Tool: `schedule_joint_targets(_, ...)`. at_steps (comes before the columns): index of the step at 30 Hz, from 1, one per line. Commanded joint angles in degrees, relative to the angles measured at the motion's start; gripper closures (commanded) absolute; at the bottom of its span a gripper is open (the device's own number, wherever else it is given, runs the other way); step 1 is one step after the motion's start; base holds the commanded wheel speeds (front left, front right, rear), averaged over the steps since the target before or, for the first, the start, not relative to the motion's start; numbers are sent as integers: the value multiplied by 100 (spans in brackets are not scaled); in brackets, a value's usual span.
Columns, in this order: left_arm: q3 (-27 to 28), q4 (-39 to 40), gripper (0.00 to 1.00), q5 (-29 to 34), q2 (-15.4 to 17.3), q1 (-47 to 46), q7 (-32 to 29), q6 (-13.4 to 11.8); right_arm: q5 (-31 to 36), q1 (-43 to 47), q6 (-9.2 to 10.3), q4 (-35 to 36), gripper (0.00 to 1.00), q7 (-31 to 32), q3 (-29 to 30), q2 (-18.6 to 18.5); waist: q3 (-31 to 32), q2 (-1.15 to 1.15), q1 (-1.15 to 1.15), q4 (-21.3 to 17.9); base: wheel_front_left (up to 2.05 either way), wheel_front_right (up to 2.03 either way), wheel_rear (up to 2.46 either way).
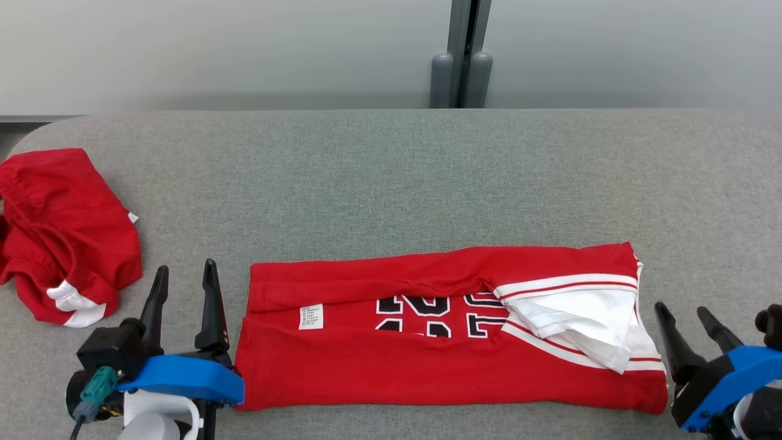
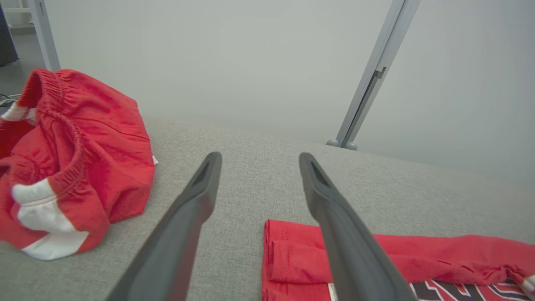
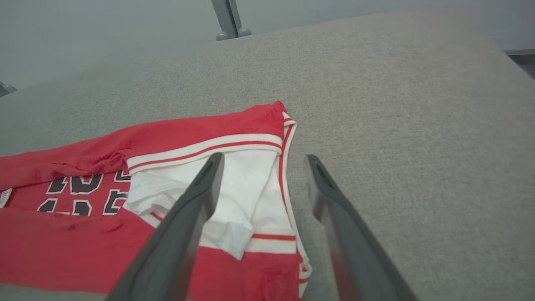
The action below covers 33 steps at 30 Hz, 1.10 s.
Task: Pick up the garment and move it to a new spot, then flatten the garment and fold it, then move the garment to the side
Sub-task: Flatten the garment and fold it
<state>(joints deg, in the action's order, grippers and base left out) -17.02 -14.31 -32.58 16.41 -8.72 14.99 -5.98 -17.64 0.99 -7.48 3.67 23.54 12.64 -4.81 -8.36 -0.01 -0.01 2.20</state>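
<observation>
Grey cloth table (image 1: pixel 391 171), pale wall (image 1: pixel 244 55) — garment (image 1: pixel 366 366) flat between left gripper (image 1: pixel 186 266) and right gripper (image 1: pixel 681 308), both spread empty.

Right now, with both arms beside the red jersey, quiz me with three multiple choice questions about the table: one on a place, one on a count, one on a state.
1. Where do the crumpled red shorts lie relative to the folded jersey?
A. On top of it
B. To the robot's left of it, apart
C. To the robot's right of it

2. How many garments are on the grey table?
A. One
B. Two
C. Four

3. How are the left gripper and right gripper?
A. Both shut on the jersey
B. Left shut, right open
C. Both open, holding nothing

Answers:
1 B, bare table shows between them.
2 B, the shorts and the jersey lie there.
3 C, each pair of fingers stands spread beside a jersey end.
</observation>
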Motion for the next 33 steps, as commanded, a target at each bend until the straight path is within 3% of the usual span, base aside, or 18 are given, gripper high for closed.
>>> schedule_joint_targets(1,66,25,0,80,-29,37,23,44,69,-132,-3,-108,0,-61,30,47,11,1,1,-6,0,0,0)
schedule_joint_targets(5,274,-32,0,341,-121,167,24,171,257,-482,-3,-688,0,-333,112,154,9,1,1,-2,0,0,0)
schedule_joint_targets(6,446,-98,0,486,-190,173,24,270,390,-816,-3,-1320,0,-621,159,182,-52,1,1,31,0,0,0)
schedule_joint_targets(12,596,-204,0,676,-281,75,25,431,396,-1249,-3,-2294,0,-797,199,185,-123,1,1,84,0,0,0)
schedule_joint_targets(27,809,-370,0,855,-469,20,25,664,792,-1774,-9,-3735,0,-264,-155,235,-212,1,1,134,0,0,0)
schedule_joint_targets(28,822,-380,0,868,-476,21,25,677,785,-1788,-11,-3774,25,-231,-203,245,-215,1,1,132,0,0,0)
schedule_joint_targets(29,828,-396,0,883,-485,22,25,683,780,-1792,-12,-3801,67,-220,-231,253,-219,1,1,128,0,0,0)
schedule_joint_targets(30,831,-407,0,892,-492,18,25,695,791,-1791,-12,-3808,100,-220,-254,254,-221,1,1,126,0,0,0)
schedule_joint_targets(33,845,-449,0,907,-492,-3,25,725,867,-1775,-7,-3695,100,-330,-172,235,-220,1,1,114,0,0,0)
